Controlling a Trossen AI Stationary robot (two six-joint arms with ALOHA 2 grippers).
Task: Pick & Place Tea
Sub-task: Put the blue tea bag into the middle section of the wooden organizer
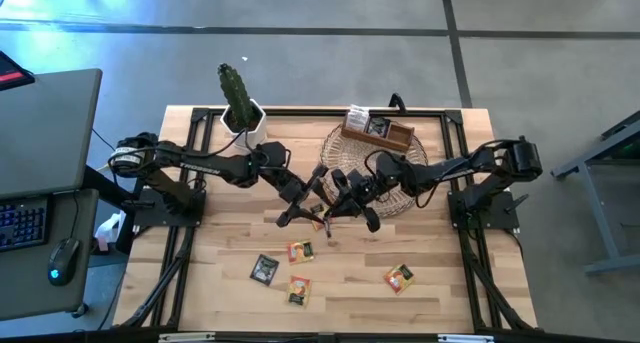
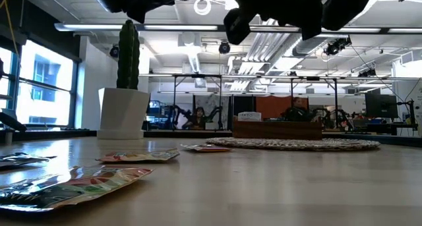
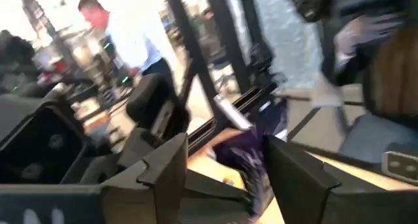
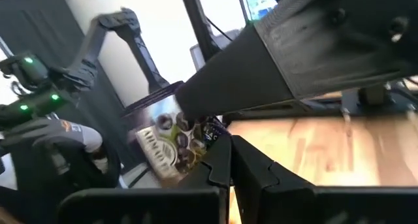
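Only at the right wrist, the clamped right end effector (image 4: 230,160) visibly pinches a tea sachet (image 4: 171,144).

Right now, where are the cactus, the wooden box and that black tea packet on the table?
cactus (image 1: 233,86): high view, middle of its green stem.
wooden box (image 1: 394,138): high view, its brown front wall.
black tea packet (image 1: 264,269): high view, centre of its face.

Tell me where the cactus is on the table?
In the high view the cactus stands in a white pot at the table's far edge, on the left arm's side, across from the wooden box on the wicker mat.
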